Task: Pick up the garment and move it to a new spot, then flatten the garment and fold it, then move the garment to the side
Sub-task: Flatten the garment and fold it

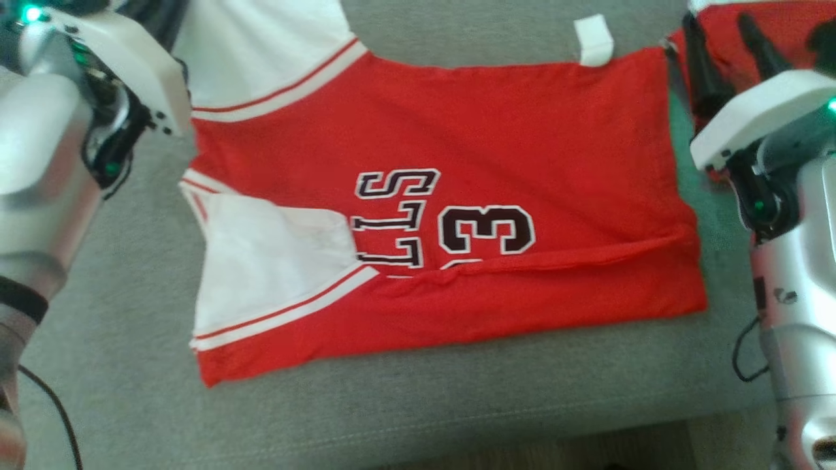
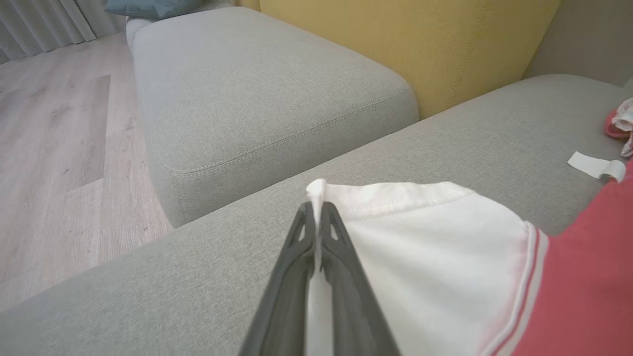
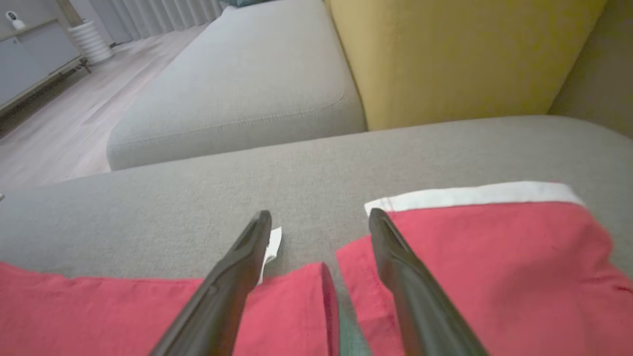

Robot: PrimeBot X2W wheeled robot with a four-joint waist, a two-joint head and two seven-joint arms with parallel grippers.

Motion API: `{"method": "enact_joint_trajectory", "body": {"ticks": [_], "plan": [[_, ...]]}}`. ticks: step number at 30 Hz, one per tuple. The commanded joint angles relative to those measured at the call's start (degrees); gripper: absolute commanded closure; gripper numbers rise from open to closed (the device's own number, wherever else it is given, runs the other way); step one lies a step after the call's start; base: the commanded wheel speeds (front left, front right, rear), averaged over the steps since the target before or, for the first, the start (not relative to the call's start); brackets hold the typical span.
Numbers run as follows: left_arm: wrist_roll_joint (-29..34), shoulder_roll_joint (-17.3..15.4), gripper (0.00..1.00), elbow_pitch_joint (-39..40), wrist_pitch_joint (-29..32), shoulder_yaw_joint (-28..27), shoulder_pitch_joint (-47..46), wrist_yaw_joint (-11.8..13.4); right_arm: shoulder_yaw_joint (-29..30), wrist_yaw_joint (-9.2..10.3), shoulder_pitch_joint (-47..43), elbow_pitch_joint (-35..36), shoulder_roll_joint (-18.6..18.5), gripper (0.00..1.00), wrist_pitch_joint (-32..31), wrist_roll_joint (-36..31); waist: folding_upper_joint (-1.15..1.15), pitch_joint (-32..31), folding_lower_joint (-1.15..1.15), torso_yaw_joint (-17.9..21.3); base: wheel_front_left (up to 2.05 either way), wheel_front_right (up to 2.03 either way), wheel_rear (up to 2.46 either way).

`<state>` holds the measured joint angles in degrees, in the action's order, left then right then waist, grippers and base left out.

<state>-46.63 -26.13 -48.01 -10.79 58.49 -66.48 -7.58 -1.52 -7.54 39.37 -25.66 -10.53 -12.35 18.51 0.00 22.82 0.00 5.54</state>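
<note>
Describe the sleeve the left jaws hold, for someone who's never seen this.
On the grey sofa seat lies a lettered red jersey, neck toward the robot's left. The sleeve is the white one on its far side. Unlike the near white sleeve, folded in onto the red body, it spreads outward and has the left jaws shut on its edge.

The left forearm point(image 1: 39, 163) is a rounded silver-grey tube with a black band low down and a thin black left cable point(image 1: 62, 414) below it. The left wrist housing point(image 1: 124, 59) is white and angular over a dark joint, with green lights. The right forearm point(image 1: 793, 261) matches it: silver shell, white right wrist housing point(image 1: 757, 121), green lights and a looping black right cable point(image 1: 734, 356). The left claw point(image 2: 314, 207) and right claw point(image 3: 320, 215) have long, dark grey, tapering fingers.
</note>
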Motion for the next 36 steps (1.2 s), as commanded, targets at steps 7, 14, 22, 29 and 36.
{"method": "enact_joint_trajectory", "body": {"ticks": [7, 14, 22, 29, 36], "plan": [[-0.07, -1.70, 1.00, 5.66, -0.65, -1.13, 0.02, 0.37, -2.02, 0.05, 3.34, -5.43, -2.57, 0.00, -3.60, 4.65, 0.00, -0.60, 0.00, -3.85, 0.00, 0.00, 0.00], [-0.26, -1.94, 1.00, 9.71, 0.66, -0.55, 0.90, 1.44, -6.29, 0.05, 7.27, -12.00, -5.76, 0.00, -6.36, 6.39, 0.00, 0.78, 0.00, -5.46, 0.00, 0.00, 0.00], [-0.59, -1.66, 1.00, 11.76, 1.52, -0.17, 0.99, 2.09, -11.10, 0.05, 11.13, -19.46, -9.24, 0.00, -8.61, 7.41, 0.00, 1.65, 0.00, -7.04, 0.00, 0.00, 0.00], [-0.99, -1.71, 1.00, 11.28, 1.74, -0.20, 0.90, 2.45, -15.19, 0.05, 12.74, -20.73, -9.71, 1.00, -8.67, 11.14, 0.00, 1.90, 0.00, -6.90, 0.00, 0.00, 0.00], [-1.00, -2.05, 1.00, 9.14, 0.57, -1.13, -0.18, 3.83, -16.68, 0.05, 15.27, -20.02, -10.11, 1.00, -4.16, 15.01, 0.00, 1.89, 0.00, -6.23, 0.00, 0.00, 0.00]]}}
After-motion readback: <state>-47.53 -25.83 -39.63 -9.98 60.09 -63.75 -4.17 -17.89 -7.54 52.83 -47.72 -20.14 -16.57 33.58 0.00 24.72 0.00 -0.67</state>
